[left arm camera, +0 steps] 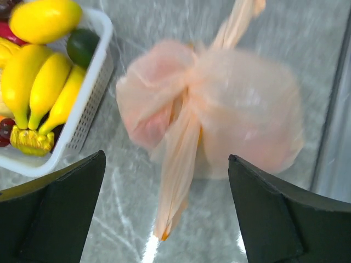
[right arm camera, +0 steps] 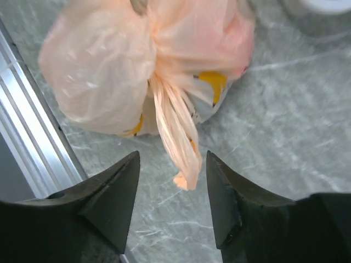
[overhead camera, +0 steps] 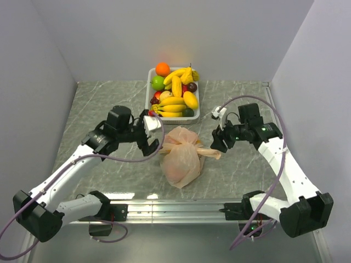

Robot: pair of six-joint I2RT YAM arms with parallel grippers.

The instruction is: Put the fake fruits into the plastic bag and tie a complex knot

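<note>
No words or numbers can be read anywhere. The plastic bag (right arm camera: 98, 60) shows a small orange-yellow patch near the middle of the right wrist view, but it is too crumpled to read.

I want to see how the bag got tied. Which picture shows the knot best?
The right wrist view: the knot is close and sharp, with one handle end hanging down. The left wrist view has it close but blurry. The top view shows it tiny, on the plastic bag.
</note>
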